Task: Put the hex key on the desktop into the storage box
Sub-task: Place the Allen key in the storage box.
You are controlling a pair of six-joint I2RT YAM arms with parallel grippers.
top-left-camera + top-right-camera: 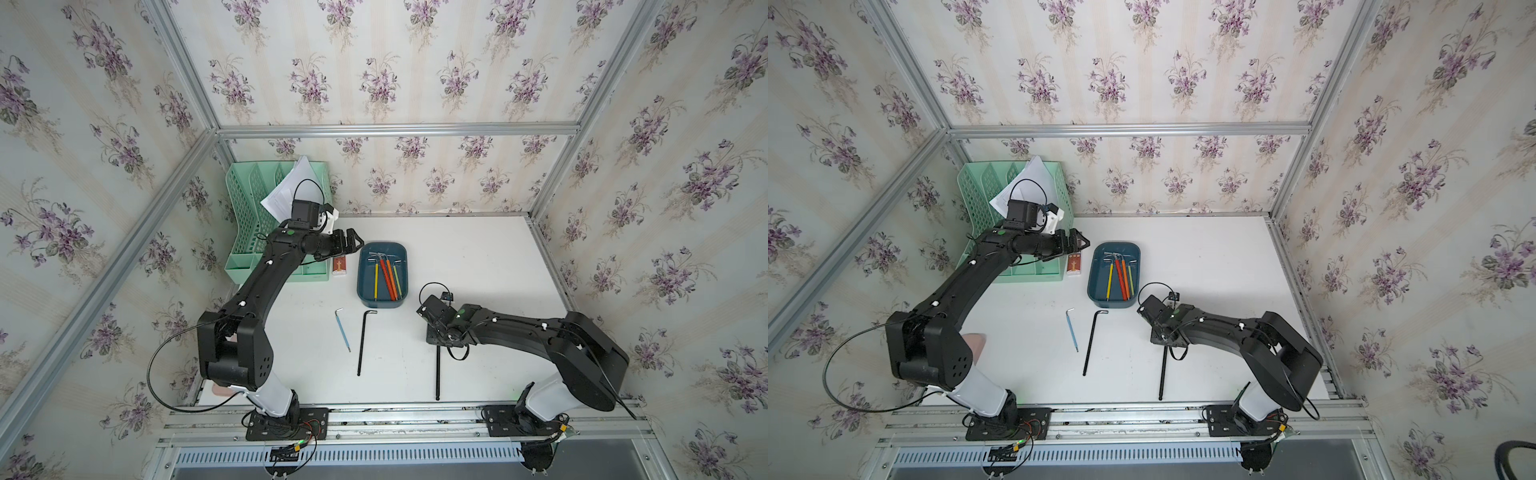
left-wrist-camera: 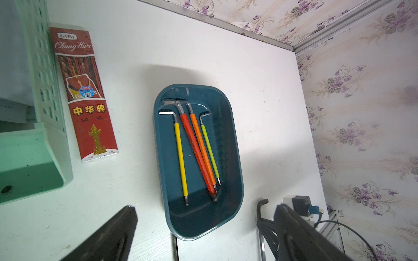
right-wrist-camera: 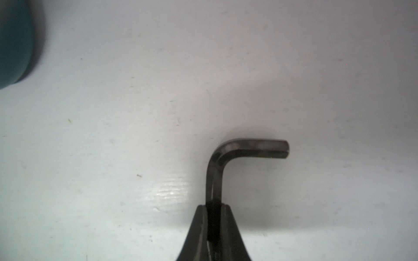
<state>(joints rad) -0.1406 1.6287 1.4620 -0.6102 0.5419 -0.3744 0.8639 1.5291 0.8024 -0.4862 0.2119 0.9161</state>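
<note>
My right gripper (image 3: 213, 208) is shut on the shaft of a black hex key (image 3: 228, 151), just below its bend, low over the white desktop (image 1: 478, 270). In both top views the key's long shaft (image 1: 437, 374) (image 1: 1162, 374) sticks out from under the right gripper (image 1: 438, 343) toward the front rail. The dark teal storage box (image 1: 382, 302) (image 1: 1113, 302) (image 2: 233, 158) holds several coloured hex keys. A blue hex key (image 1: 343, 330) and a longer black hex key (image 1: 362, 340) lie in front of the box. My left gripper (image 1: 353, 243) (image 2: 205, 206) hangs open by the box's far left corner.
A mint-green mesh file organizer (image 1: 257, 232) with papers stands at the back left. A red pencil box (image 1: 340, 266) (image 2: 88, 97) lies between it and the storage box. Aluminium rails (image 1: 395, 415) edge the front, and wallpapered walls close the other sides.
</note>
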